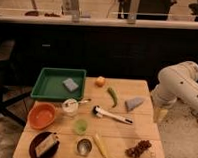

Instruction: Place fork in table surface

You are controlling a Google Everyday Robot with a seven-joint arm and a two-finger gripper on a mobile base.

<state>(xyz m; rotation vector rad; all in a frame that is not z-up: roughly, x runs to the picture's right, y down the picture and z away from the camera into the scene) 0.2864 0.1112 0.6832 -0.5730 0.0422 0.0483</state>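
Fork pokes out rightward at the white cup; pincer hangs beyond right edge.

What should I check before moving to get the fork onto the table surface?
1. Fork found: ok, slim and silver, poking out rightward at the white cup.
2. Fork inside the cup or beside it: cannot tell.
3. Fork held: not ok; the pincer hangs beside the table's right edge, far from it.
4. Pincer open: ok.
5. Bare table surface for set-down: ok, behind the grey cloth.
6. Lookalike: ok, the black-and-white utensil lies apart.
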